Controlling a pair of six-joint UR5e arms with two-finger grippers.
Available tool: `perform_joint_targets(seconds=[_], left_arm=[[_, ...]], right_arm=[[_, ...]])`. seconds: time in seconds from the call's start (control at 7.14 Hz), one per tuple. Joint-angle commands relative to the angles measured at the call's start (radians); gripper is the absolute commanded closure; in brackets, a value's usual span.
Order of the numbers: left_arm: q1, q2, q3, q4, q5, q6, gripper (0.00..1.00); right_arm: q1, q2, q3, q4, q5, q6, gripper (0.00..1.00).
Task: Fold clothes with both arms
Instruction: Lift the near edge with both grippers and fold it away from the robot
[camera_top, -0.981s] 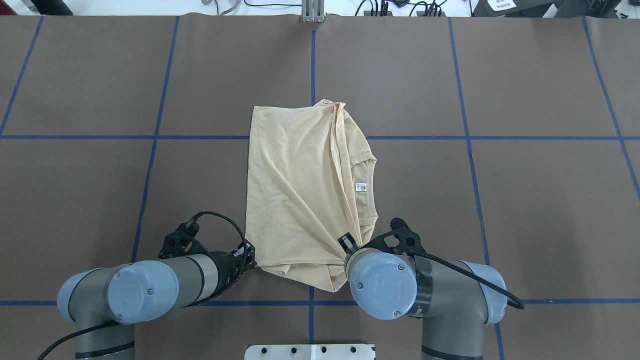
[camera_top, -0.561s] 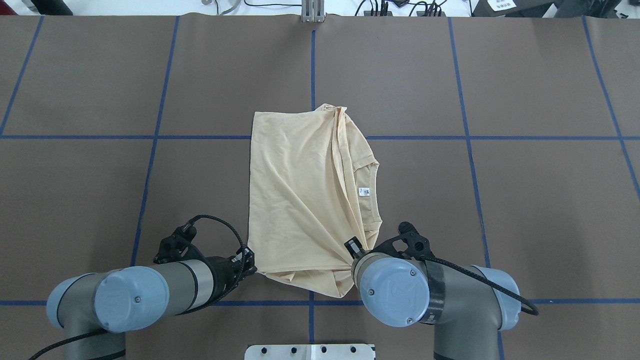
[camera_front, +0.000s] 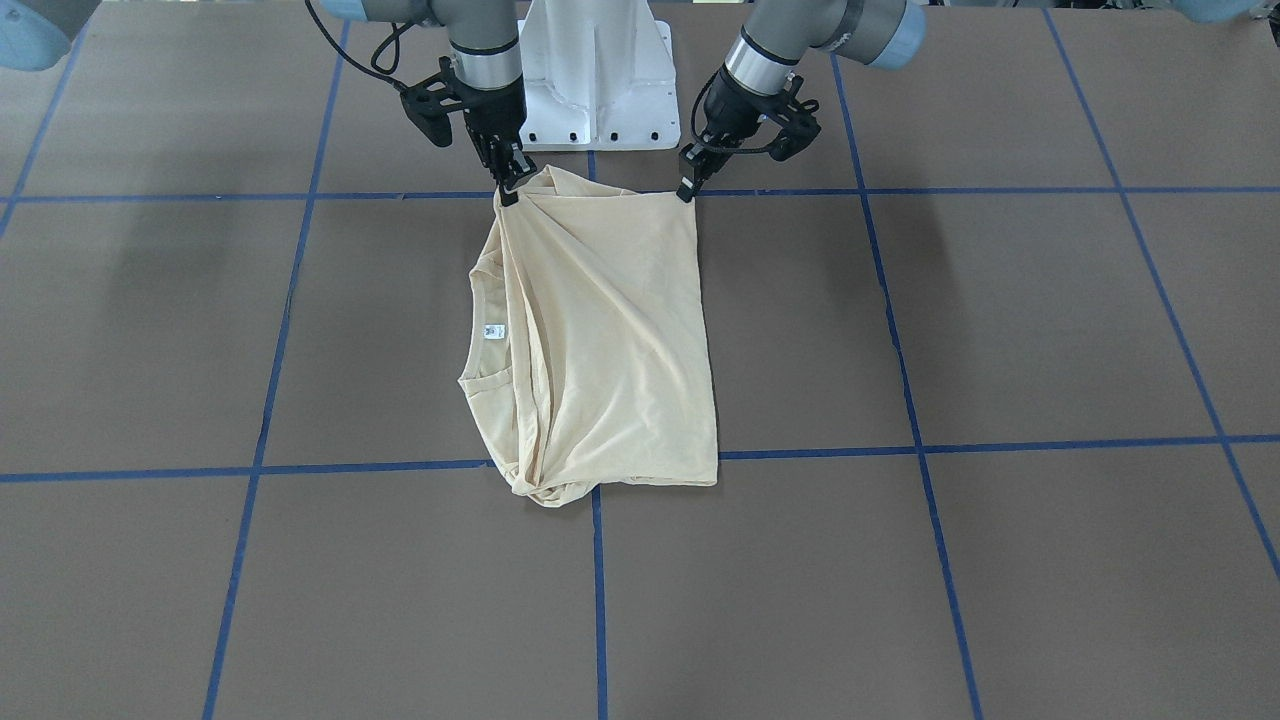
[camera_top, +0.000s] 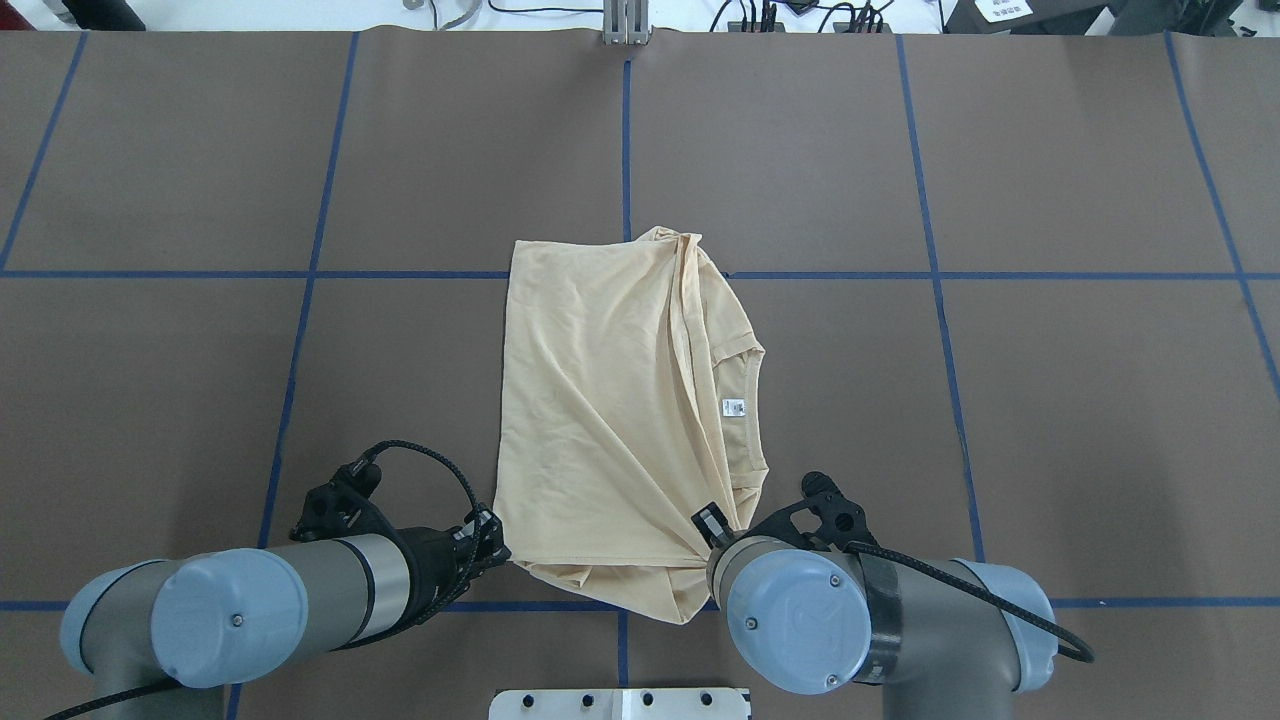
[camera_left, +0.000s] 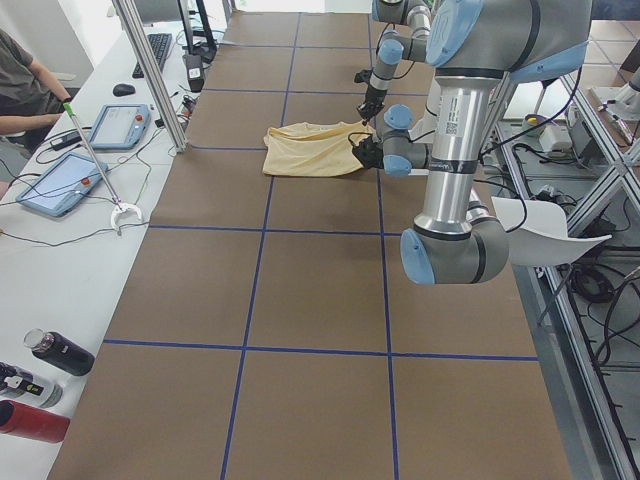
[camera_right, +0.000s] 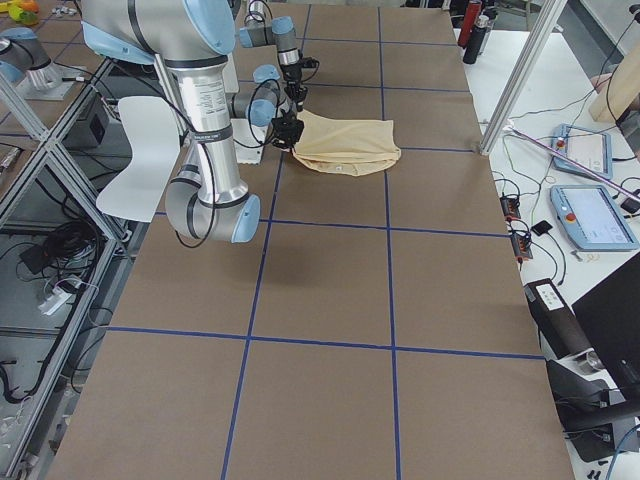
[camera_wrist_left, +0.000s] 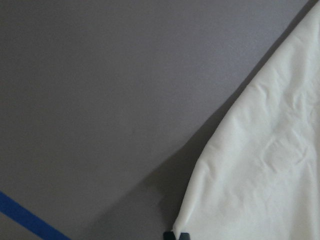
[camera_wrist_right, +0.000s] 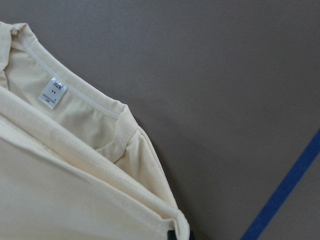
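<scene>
The pale cream-yellow shirt (camera_top: 600, 400) lies folded and wrinkled at the table's middle, neck opening and white label (camera_top: 735, 406) toward my right. My left gripper (camera_top: 497, 545) is shut on the shirt's near left corner, seen in the left wrist view (camera_wrist_left: 176, 235) with cloth (camera_wrist_left: 260, 175) pinched. My right gripper (camera_top: 712, 520) is shut on the bunched near right corner; its wrist view shows collar and label (camera_wrist_right: 52, 92). In the front view the left gripper (camera_front: 688, 190) and the right gripper (camera_front: 508, 190) hold the shirt (camera_front: 610, 340) edge nearest the base. The print is hidden.
The white pedestal base (camera_top: 620, 703) stands just behind the grippers. Blue tape lines (camera_top: 625, 130) grid the brown table. An aluminium post (camera_top: 625, 20) and cables sit at the far edge. A side desk with tablets (camera_left: 55, 185) and bottles (camera_left: 60, 352) lies beyond the table.
Both arms have drawn back toward the base, dragging the shirt nearer and slightly to my right. Both grippers stay shut on their corners.
</scene>
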Motion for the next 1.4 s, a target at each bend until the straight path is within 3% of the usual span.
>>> perform_joint_targets(seconds=[0.0, 0.14, 0.42, 0.7, 0.84, 0.98, 1.26], left_arm=[[0.001, 0.006, -0.105, 0.075, -0.012, -0.005, 1.0], [-0.002, 0.0, -0.144, 0.102, -0.04, 0.0, 1.0], [-0.135, -0.058, -0.138, 0.153, -0.098, 0.111, 1.0], [-0.285, -0.164, 0.011, 0.156, -0.161, 0.234, 1.0], [-0.334, -0.19, 0.053, 0.156, -0.166, 0.259, 1.0], [-0.364, -0.213, 0.117, 0.144, -0.164, 0.296, 1.0], [-0.399, -0.288, 0.283, 0.071, -0.161, 0.31, 1.0]], right_arm=[[-0.008, -0.012, 0.156, -0.143, 0.038, 0.006, 1.0], [0.032, -0.004, 0.192, -0.165, 0.069, 0.004, 1.0], [0.202, 0.02, 0.162, -0.153, 0.227, -0.04, 1.0], [0.332, 0.112, 0.008, -0.138, 0.302, -0.169, 1.0], [0.375, 0.14, -0.08, -0.072, 0.328, -0.211, 1.0], [0.429, 0.169, -0.178, -0.009, 0.379, -0.256, 1.0], [0.471, 0.241, -0.353, 0.062, 0.399, -0.331, 1.0]])
